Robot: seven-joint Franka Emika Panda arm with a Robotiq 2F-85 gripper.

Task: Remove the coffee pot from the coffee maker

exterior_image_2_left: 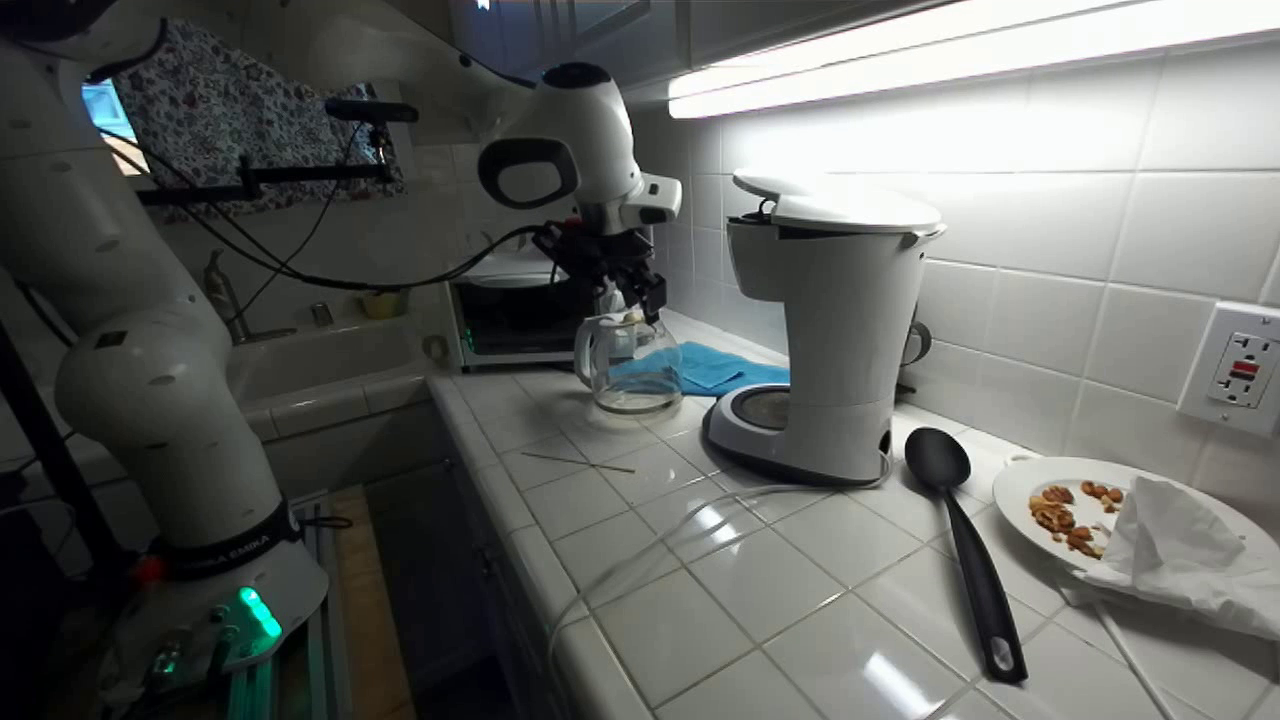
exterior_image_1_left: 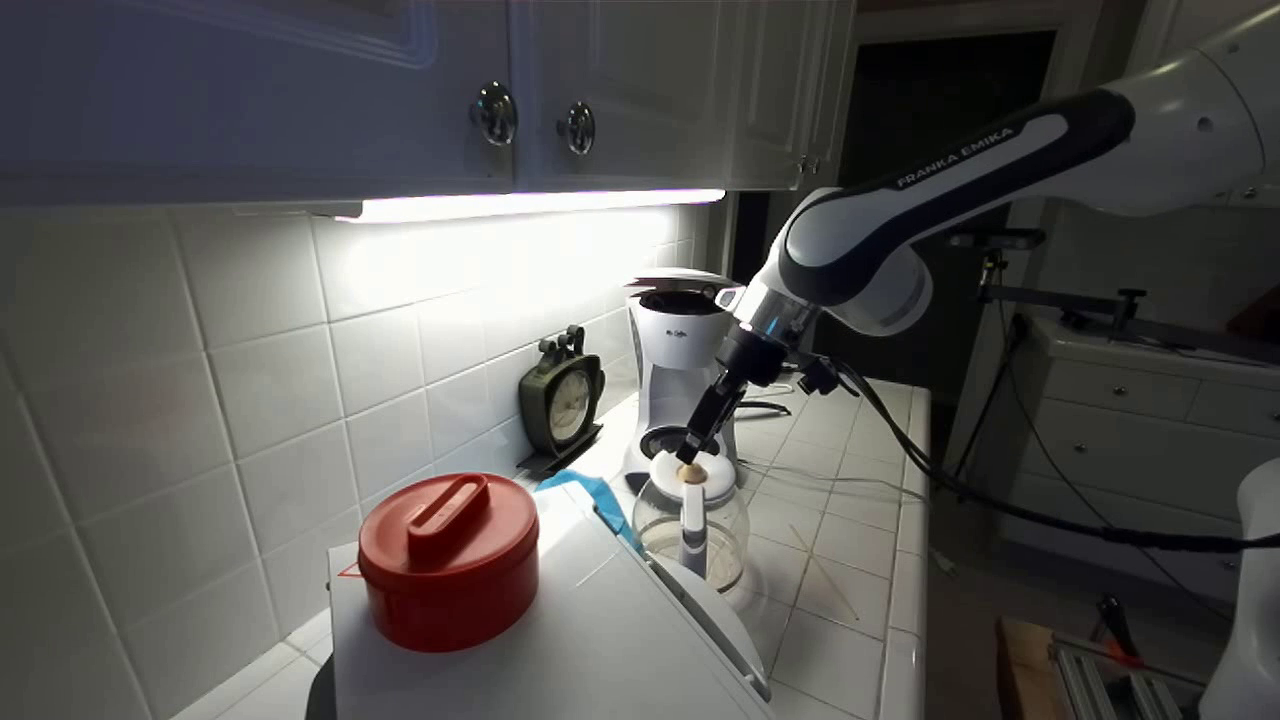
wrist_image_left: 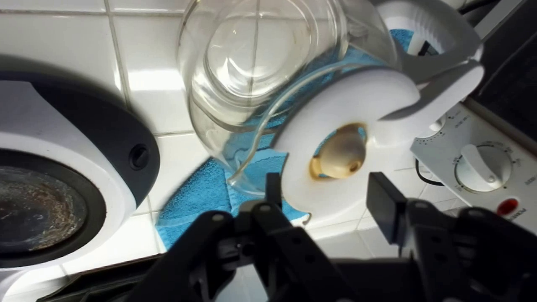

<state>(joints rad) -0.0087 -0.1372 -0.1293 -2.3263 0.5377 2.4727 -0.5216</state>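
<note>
Glass coffee pot [exterior_image_1_left: 692, 530] on tiled ctr [exterior_image_1_left: 850, 530], just in front of wht coffee maker [exterior_image_1_left: 680, 350] w/ top lid [exterior_image_1_left: 690, 275] up, gripper [exterior_image_1_left: 688, 452] at pot's lid [exterior_image_1_left: 665, 470], contact unclear, red lidded tub [exterior_image_1_left: 450, 590] on wht box [exterior_image_1_left: 590, 640]

The under-cabinet light [exterior_image_1_left: 540, 206] blazes, bleaching wall tiles [exterior_image_1_left: 500, 262] (glare streaks the counter [exterior_image_2_left: 760, 590], too); the doorway [exterior_image_1_left: 930, 90] sits dark.

Rounded glass coffee pot [exterior_image_2_left: 638, 378]: clear, white lid [wrist_image_left: 356, 102]
Upright plastic coffee maker [exterior_image_2_left: 845, 340]: white
Round plastic container [exterior_image_1_left: 448, 580]: red
Flat fabric towel [exterior_image_2_left: 725, 370]: blue
Hanging fabric curtain [exterior_image_2_left: 235, 105]: floral
</note>
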